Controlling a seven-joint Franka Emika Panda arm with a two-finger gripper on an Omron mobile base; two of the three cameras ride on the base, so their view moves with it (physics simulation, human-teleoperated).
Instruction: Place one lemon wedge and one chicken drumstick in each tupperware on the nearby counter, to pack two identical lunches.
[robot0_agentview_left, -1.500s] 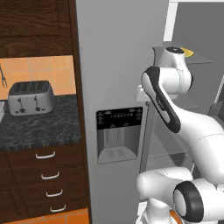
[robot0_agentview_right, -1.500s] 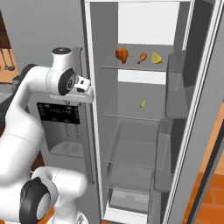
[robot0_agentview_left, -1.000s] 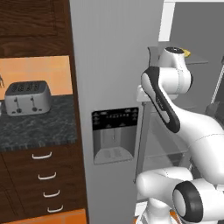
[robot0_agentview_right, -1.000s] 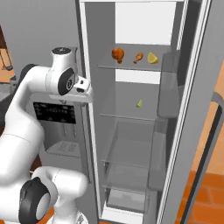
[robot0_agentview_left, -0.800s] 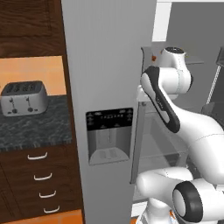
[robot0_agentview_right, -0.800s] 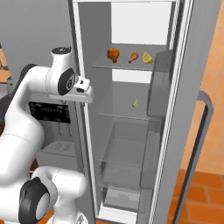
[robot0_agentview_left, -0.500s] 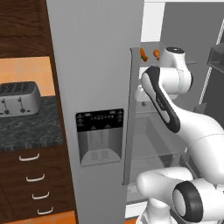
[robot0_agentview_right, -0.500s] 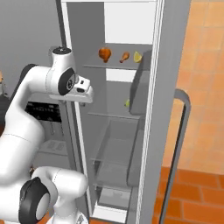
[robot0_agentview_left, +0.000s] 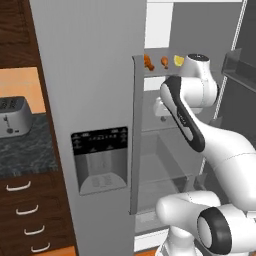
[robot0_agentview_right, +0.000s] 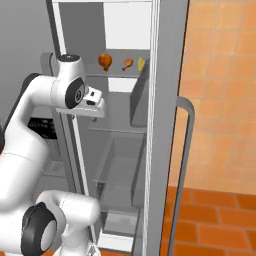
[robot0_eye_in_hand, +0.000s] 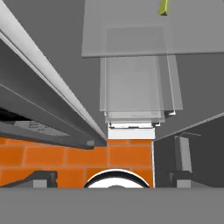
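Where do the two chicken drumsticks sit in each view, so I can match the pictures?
Left base view: chicken drumsticks and on the top fridge shelf, left of the lemon wedge.
Right base view: drumsticks and on that same shelf, left of the wedge.
Hand view: no drumstick to place.
Shared landmark: the top fridge shelf.

Home kitchen: tall grey fridge (robot0_agentview_left: 90, 100) w/ door open, silver toaster (robot0_agentview_left: 12, 117) on speckled stone worktop (robot0_agentview_left: 25, 152), dark wood drawers (robot0_agentview_left: 30, 215), orange floor tiles (robot0_agentview_right: 215, 220).
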